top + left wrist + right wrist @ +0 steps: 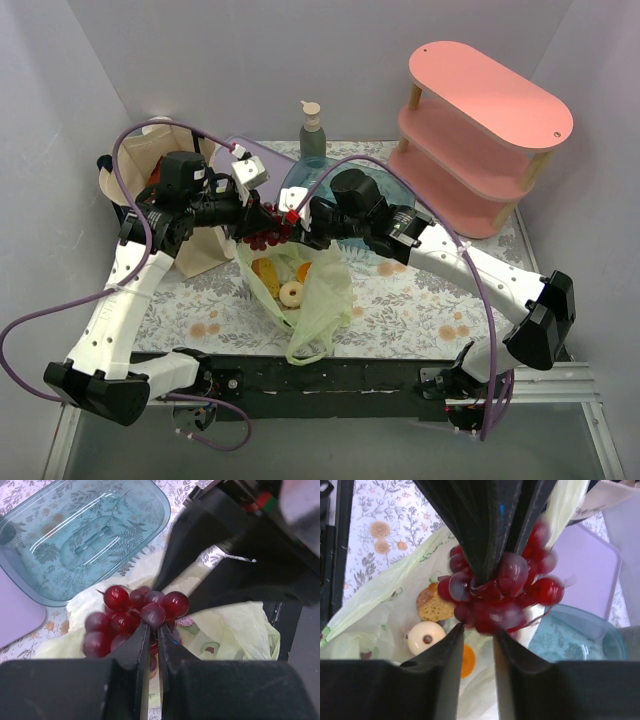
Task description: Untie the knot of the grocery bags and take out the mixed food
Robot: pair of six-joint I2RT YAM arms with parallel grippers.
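Note:
A bunch of dark red grapes (270,230) (127,615) (507,592) hangs over the open mouth of the pale-green plastic bag (325,300) (240,625) (375,587). My left gripper (260,215) (154,626) is shut on the bunch from the left. Facing it from the right, my right gripper (300,215) (477,632) has its jaws apart, the tips just under the grapes and nothing between them. Inside the bag lie a brown speckled bun (432,605), a white ring-shaped piece (291,293) (426,637) and an orange piece (467,660). The knot is out of view. The beige canvas tote (150,160) stands at the back left.
A clear blue tray (300,178) (75,540) (570,630) lies just behind the bag, with a purple lid (15,615) (592,575) beside it. A pump bottle (312,130) stands behind the tray. A pink three-tier shelf (480,120) fills the back right.

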